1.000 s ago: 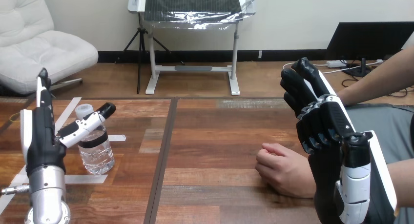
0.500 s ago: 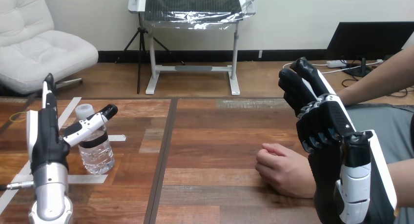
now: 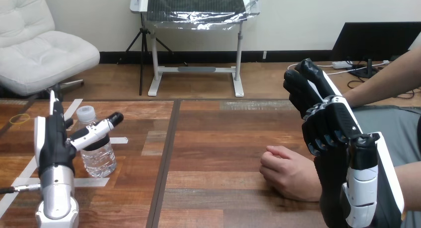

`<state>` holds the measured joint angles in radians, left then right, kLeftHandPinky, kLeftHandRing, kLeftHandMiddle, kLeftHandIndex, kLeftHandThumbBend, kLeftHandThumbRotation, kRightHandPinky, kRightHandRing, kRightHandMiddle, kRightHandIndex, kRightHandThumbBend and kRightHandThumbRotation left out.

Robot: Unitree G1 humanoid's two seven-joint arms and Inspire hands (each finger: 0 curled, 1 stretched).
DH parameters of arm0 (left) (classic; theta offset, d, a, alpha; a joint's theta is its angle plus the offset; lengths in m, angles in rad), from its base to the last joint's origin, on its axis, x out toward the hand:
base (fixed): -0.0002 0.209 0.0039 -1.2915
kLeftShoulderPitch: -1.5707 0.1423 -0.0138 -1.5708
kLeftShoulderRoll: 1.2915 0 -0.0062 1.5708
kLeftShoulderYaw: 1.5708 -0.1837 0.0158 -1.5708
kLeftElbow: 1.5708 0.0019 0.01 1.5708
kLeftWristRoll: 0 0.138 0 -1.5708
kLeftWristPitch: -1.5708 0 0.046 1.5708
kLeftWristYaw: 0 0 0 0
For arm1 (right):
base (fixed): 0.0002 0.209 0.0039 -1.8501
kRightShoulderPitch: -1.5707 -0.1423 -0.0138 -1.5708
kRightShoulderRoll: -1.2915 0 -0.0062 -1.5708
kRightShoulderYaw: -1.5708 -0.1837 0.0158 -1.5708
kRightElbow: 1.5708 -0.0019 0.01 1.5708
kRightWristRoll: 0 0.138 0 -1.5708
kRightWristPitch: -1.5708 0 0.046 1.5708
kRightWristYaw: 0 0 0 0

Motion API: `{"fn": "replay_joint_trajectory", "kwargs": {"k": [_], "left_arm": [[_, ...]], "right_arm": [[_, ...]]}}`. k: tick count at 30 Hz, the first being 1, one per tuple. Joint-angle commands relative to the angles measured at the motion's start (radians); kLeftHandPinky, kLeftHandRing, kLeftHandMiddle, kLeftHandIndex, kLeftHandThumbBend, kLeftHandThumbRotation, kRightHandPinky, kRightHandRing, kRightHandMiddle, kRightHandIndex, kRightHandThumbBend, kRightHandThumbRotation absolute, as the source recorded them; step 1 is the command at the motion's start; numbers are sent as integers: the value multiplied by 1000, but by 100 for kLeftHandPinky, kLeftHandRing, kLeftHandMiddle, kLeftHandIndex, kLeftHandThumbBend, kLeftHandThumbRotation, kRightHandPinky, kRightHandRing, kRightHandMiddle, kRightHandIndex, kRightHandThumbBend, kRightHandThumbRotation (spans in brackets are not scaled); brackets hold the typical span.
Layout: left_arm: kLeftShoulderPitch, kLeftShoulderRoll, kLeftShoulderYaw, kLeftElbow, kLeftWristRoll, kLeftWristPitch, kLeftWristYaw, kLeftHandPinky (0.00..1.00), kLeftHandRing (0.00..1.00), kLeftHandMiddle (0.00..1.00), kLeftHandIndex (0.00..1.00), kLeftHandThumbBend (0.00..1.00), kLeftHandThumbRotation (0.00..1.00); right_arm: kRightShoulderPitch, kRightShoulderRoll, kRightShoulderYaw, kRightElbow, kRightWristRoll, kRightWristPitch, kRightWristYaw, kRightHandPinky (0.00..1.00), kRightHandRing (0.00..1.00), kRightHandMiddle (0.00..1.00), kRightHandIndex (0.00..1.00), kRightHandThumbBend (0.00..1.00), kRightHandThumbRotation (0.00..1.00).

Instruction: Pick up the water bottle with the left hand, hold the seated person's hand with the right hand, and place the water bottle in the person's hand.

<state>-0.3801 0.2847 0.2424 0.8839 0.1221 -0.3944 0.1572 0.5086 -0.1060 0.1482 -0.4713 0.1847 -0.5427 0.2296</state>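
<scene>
The water bottle point(image 3: 100, 156) stands upright on the wooden table point(image 3: 218, 138), in the lower left of the frame. The left hand point(image 3: 51, 144) is just beside it, with fingers straight and together and the thumb point(image 3: 97, 129) stretched across the bottle's front. At the right, the right hand point(image 3: 331, 122) is raised with loosely bent fingers that hold nothing. It is just beside the person's hand point(image 3: 289, 174), a fist resting on the table.

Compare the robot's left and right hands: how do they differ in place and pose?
The left hand stands at the table's left by the water bottle, fingers straight, thumb across the bottle's front; the right hand stands at the right, beside the person's hand. The left hand sits farther out; the right hand looms nearer the camera. Both point forward.
</scene>
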Motion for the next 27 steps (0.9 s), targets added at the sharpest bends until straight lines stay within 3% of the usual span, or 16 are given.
{"fn": "replay_joint_trajectory", "kwargs": {"k": [1,8,27], "left_arm": [[-98,30,-25,50,9,-11,18,92,100,100,100,100,22],[-124,31,-33,96,3,11,20,98,100,100,100,100,23],[-189,24,-29,213,-38,35,7,98,100,100,100,99,18]], "right_arm": [[-51,1,-9,-15,8,-8,3,100,94,91,92,61,100],[-54,1,-8,-16,13,-8,5,100,94,91,92,61,100],[-55,-1,-12,-20,13,-5,7,99,93,91,91,61,100]]}}
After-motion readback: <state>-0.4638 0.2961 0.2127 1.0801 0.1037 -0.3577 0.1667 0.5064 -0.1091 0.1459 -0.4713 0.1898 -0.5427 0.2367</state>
